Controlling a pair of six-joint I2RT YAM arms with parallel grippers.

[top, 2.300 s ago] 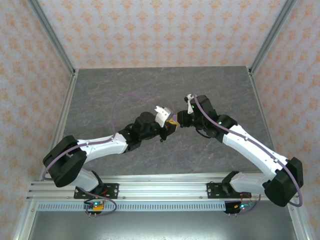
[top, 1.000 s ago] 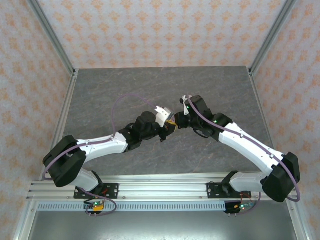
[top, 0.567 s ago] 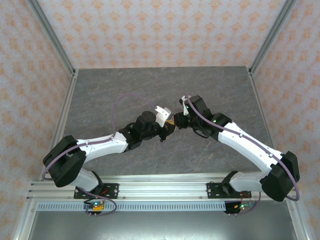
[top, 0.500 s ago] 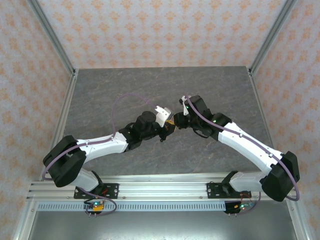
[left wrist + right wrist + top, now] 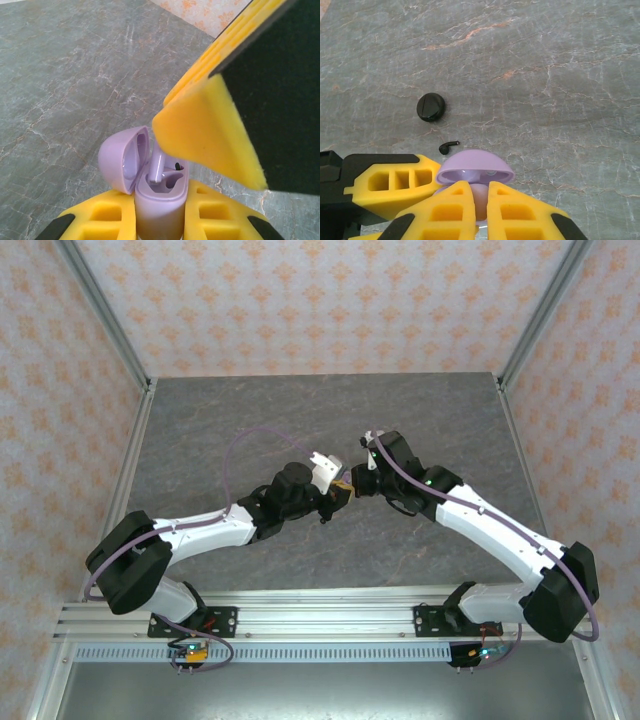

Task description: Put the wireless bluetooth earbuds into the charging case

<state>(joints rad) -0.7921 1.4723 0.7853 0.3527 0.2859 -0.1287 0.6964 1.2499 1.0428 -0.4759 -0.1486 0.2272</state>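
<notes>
My left gripper is shut on the lavender charging case and holds it upright, its lid hinged open to the left. A lavender earbud stands stem-down in the case's well, its top hidden behind a right gripper finger. From above, my right gripper is shut on that earbud just over the open lid. In the top view both grippers meet tip to tip above the table's middle.
On the grey marble table lie a round black case, closed, and a black earbud just beyond the lid. A left gripper finger sits close at the right gripper's left. Frame posts and patterned walls enclose the table.
Over two seconds the right gripper moved slightly down and leftward, just to the right of the left gripper's tips. In the last second both arms have barely moved.
</notes>
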